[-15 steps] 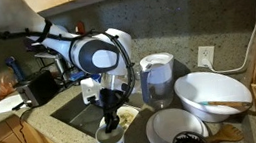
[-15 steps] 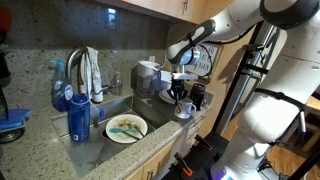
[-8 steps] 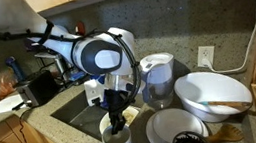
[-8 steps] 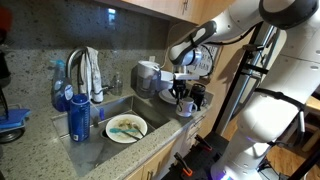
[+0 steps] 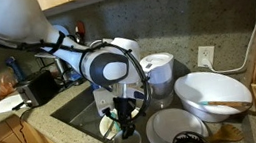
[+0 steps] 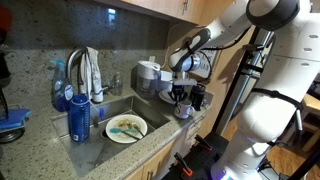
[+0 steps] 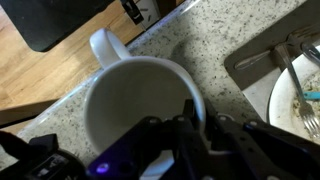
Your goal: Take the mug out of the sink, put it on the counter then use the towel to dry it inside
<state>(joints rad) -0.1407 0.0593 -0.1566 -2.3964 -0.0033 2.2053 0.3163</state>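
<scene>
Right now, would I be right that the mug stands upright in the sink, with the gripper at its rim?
Not quite: the mug stands upright on the counter, beside the sink, not in it. The wrist view shows this. The gripper is indeed at its rim.

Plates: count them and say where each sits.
3 clearly: a round white plate with food scraps in the grey metal sink, and two stacked white plates on the speckled granite counter beside the big white bowl. A far pale dish may be another; some may be hidden.
</scene>
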